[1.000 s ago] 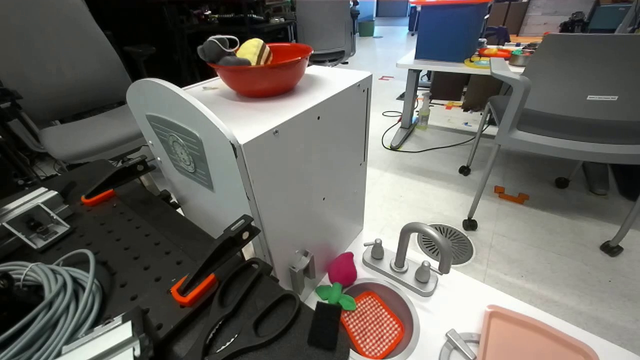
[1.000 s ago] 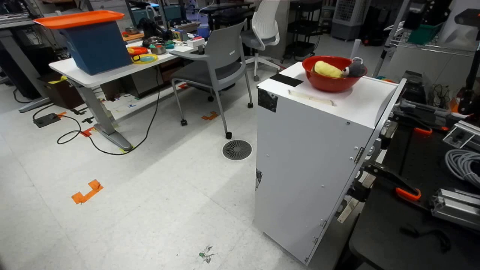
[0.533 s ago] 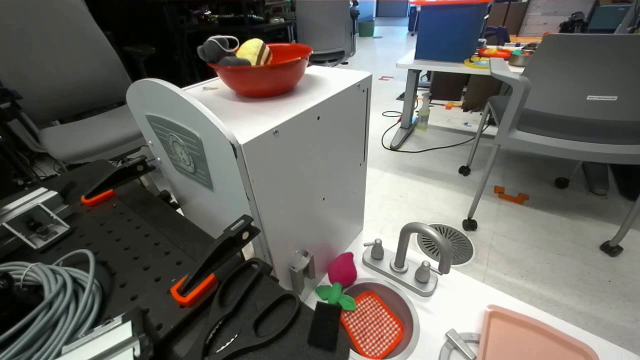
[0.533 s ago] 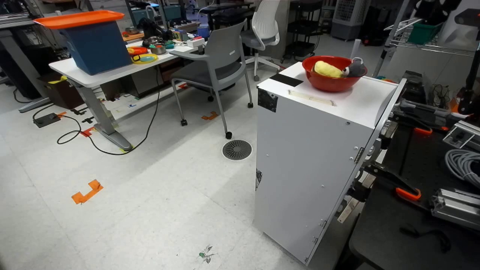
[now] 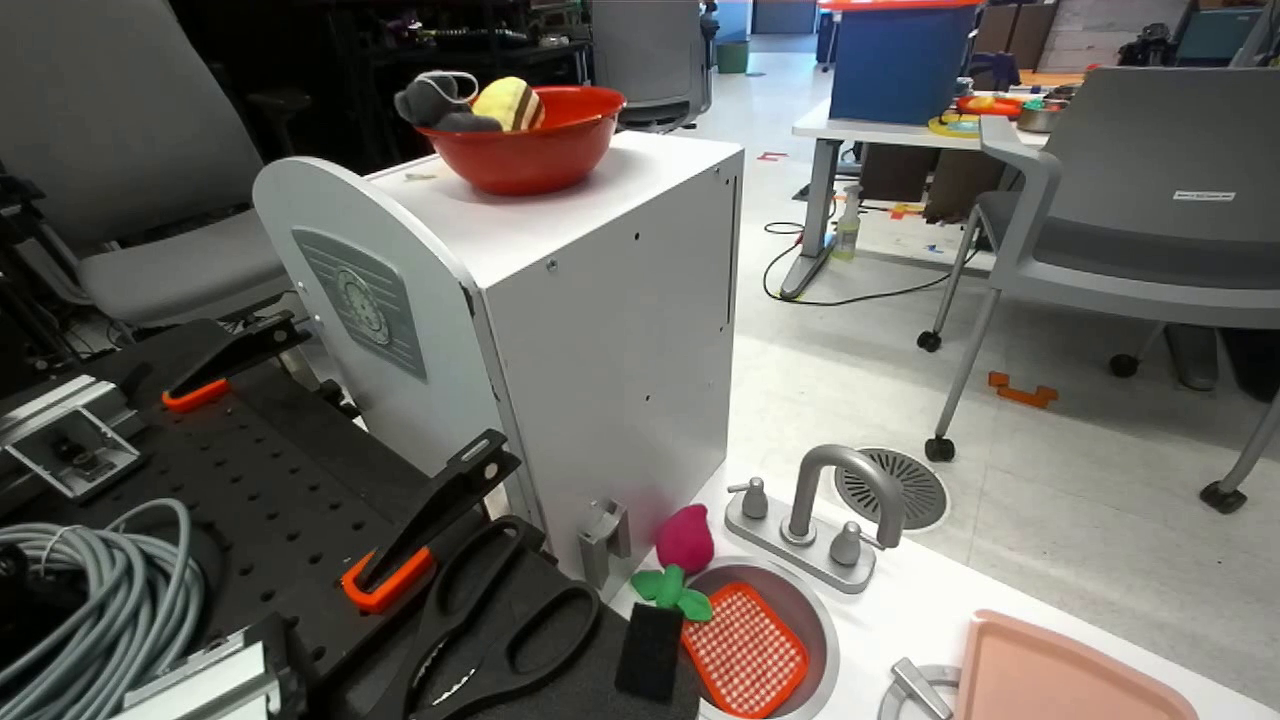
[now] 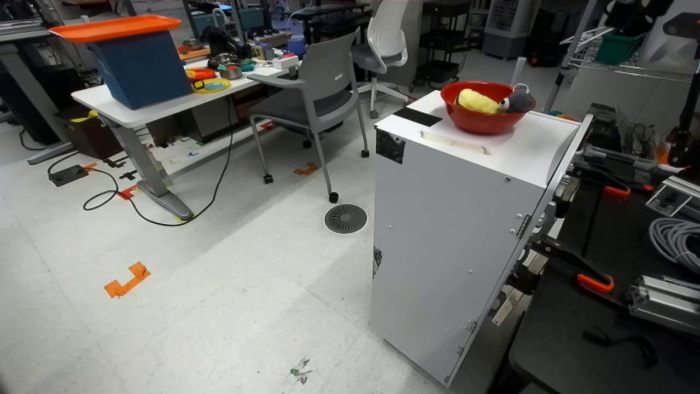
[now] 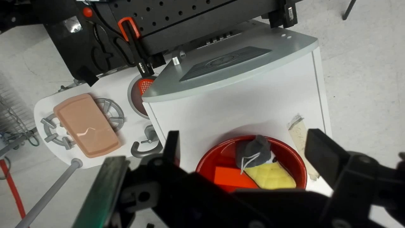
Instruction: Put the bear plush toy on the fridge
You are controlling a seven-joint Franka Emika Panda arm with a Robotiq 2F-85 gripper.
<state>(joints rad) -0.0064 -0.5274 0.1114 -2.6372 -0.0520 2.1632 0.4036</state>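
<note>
End effector (image 7: 245, 147) is empty and spread wide. The bear toy (image 7: 258, 147) is nested on the fridge (image 5: 615, 290) in the red bowl (image 5: 530, 160), at its far rim in the wrist view. So close at the bear's near right, the yellow toy (image 7: 272, 179) could be pinched too, the bowl dragged if its rim were caught, or the bear dropped by a shallow grip.

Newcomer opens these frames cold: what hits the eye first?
Probably the red bowl on the white fridge, seen in every view, with the grey bear plush toy and a yellow piece in it. Next, in an exterior view, the big blue bin under an orange tray, on a white table. In the wrist view, the dark, open pincer, with the bowl showing between its two sides.
</note>
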